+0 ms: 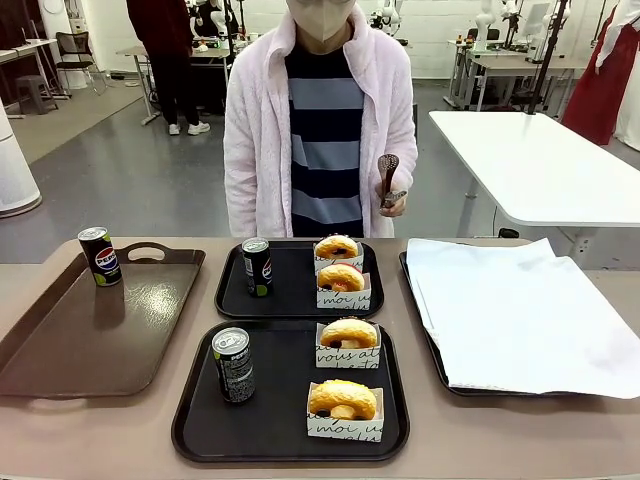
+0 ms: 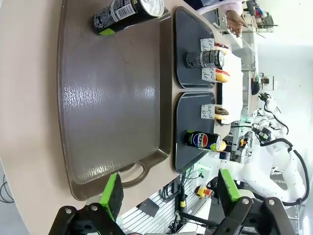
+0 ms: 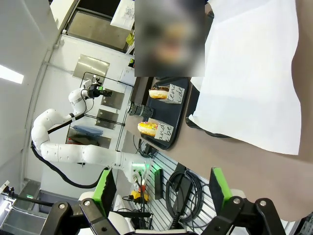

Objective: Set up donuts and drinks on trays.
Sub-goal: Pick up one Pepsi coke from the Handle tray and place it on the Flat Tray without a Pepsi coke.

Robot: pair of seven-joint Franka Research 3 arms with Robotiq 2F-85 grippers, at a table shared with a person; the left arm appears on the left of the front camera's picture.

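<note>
Left gripper [image 2: 168,198]: jaws fully spread, green pads holding nothing, beside the glossy brown tray [image 1: 60,340]. Right gripper [image 3: 161,191]: jaws wide apart, likewise empty, above the table [image 1: 520,440] edge.

Near black tray [image 1: 195,420], rounded-square, raised rim: one upright can [image 1: 233,365] at 9 o'clock, two golden donuts [image 1: 343,398] in white script-printed boxes at 3 o'clock. Far black tray [image 1: 295,295]: same layout. A third can [image 1: 100,256] stands at the brown tray's 12 o'clock. At the far side, a person's hand [image 1: 392,203] holds tongs [image 1: 387,172].

two black trays [image 1: 290,425], donuts [image 1: 343,398], cans [image 1: 233,365]
</note>
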